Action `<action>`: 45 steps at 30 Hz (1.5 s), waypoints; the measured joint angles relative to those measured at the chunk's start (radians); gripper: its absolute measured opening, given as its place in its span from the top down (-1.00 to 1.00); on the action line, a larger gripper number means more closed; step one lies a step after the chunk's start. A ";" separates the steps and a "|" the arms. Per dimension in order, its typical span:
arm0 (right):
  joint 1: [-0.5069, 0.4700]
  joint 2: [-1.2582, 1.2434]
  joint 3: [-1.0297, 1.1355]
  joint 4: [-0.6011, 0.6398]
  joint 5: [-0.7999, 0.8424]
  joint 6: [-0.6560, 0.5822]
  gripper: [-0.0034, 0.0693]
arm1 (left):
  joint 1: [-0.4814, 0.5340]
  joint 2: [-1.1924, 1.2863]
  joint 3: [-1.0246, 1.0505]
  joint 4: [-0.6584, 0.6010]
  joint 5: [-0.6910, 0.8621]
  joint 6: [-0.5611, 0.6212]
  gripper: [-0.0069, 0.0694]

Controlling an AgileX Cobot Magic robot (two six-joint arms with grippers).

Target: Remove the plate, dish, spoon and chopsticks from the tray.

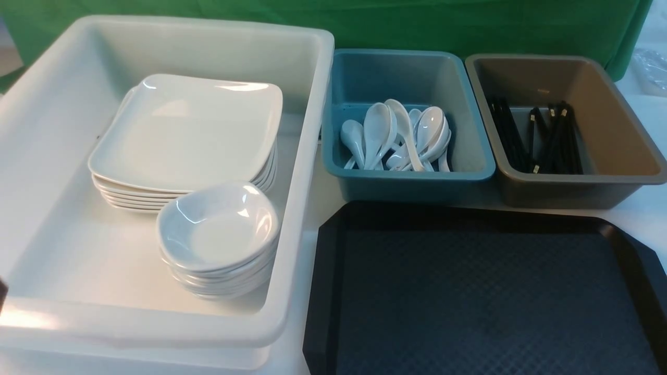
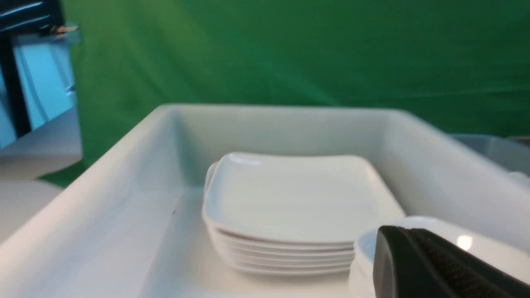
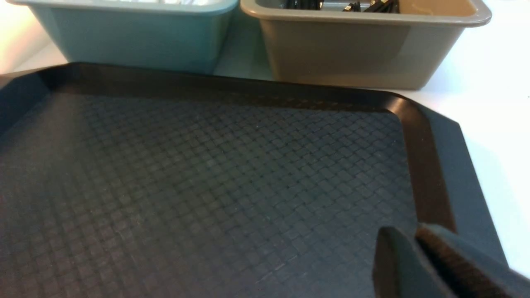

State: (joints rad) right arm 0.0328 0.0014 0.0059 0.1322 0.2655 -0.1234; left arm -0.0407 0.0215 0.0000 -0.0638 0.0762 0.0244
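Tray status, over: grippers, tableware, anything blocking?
Left gripper shut, empty. Right gripper slightly parted, empty. Tray bare; plate, dish stacked in white bin. Nothing blocking.

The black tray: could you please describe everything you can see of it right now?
The tray is a large black rectangle of what looks like plastic, with cut-off corners, a smooth raised rim and a diamond-textured floor. It lies flat on the white table, beside the white bin and in front of the teal bin and brown bin. Nothing rests on the visible floor. The right claw hovers over one corner.
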 joint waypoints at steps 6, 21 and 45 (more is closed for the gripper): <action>0.000 -0.001 0.000 0.001 -0.001 0.000 0.56 | 0.029 -0.021 0.007 -0.012 0.168 -0.004 0.77; 0.000 -0.001 0.000 0.001 -0.004 0.000 0.45 | 0.029 -0.023 0.007 -0.010 0.166 0.001 0.77; 0.000 -0.001 0.000 0.001 -0.004 0.000 0.26 | 0.029 -0.023 0.007 -0.008 0.163 0.002 0.77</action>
State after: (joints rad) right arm 0.0328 0.0006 0.0059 0.1330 0.2619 -0.1234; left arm -0.0113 -0.0012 0.0073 -0.0719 0.2389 0.0264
